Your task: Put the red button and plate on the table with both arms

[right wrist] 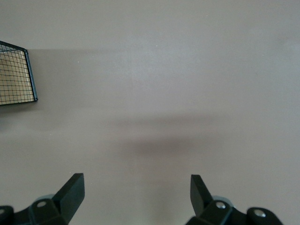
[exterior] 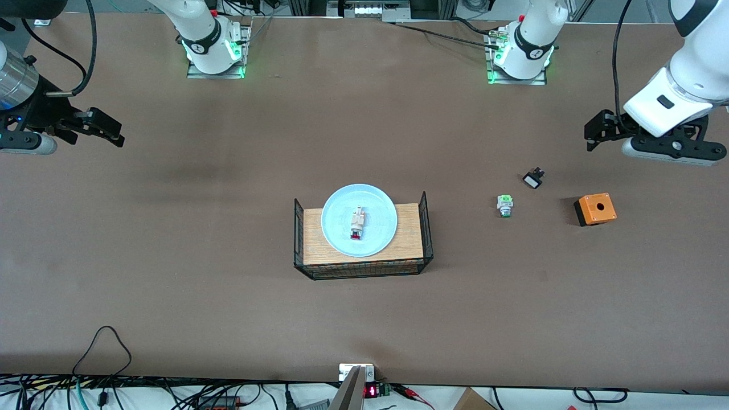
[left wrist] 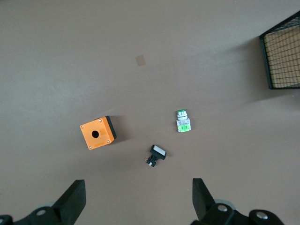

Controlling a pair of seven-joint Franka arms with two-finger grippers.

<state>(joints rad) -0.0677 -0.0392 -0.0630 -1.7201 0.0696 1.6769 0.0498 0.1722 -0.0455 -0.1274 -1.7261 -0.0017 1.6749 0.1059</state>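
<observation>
Nothing is lifted yet: the red button point(exterior: 356, 223) lies on the plate point(exterior: 381, 199) atop the basket stand point(exterior: 410, 239). Both the left tool point(left wrist: 138, 199) and the right tool point(right wrist: 136, 197) hang spread and empty over the tabletop point(exterior: 228, 296), so each next needs a reach inward to the stand.

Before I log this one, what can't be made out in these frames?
- Plate and red button: in neither wrist view, both cut off by the frame edge; only corners of the wire stand show.
- Red button's cap and tag: too small in the front view.
- Left hand and right hand: open over bare table; arms cut by the front view's edges.
</observation>
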